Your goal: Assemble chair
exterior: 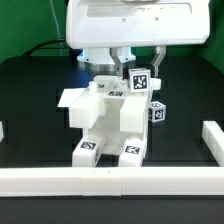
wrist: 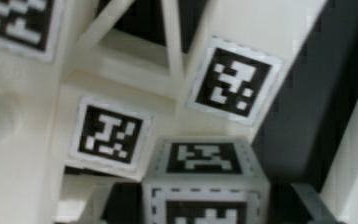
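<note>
The partly built chair (exterior: 108,122) stands mid-table: glossy white blocks joined together, with tags on its front feet (exterior: 88,150). My gripper (exterior: 141,66) hangs over its far right corner, shut on a small white tagged cube that it holds slightly tilted against the chair's top. In the wrist view the tagged cube (wrist: 204,186) sits between my dark fingers (wrist: 322,198), with the chair's tagged slabs (wrist: 233,80) close behind. Another small tagged white piece (exterior: 158,112) lies just right of the chair.
Long white border rails run along the front (exterior: 110,182) and the exterior view's right (exterior: 214,140) of the black table. The arm's white body (exterior: 130,25) fills the space above the chair.
</note>
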Available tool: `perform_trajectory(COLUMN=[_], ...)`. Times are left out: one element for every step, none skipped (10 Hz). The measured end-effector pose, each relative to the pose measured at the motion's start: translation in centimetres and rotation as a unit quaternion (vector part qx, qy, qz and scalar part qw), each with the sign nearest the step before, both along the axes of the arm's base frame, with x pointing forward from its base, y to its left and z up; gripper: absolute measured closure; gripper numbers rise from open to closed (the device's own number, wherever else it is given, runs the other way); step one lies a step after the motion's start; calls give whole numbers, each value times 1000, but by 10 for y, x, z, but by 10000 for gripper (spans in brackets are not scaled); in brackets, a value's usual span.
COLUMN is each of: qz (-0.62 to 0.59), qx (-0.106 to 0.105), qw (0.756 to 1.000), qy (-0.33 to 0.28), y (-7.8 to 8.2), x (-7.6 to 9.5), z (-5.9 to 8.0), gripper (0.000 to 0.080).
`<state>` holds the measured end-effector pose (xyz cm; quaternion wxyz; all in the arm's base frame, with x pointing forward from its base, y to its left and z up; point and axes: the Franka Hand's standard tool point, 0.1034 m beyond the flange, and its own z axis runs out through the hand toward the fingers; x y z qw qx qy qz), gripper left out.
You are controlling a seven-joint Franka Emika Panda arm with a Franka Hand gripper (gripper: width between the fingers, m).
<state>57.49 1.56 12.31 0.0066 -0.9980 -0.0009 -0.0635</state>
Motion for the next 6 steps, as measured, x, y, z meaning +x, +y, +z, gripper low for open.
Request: perform_trajectory(qz=[-52,-119,-164,-231,-306,-332], qx=[7,15,21,30,40,44], qw=[999,993,986,972,951,942], qy=[1,3,2,3,2,2], y=[1,2,3,4,6,6], x=[0,-1,0,0,3,4], z=[0,-1,-1,-1,-1,-1], gripper=[512,512,512,512,512,512])
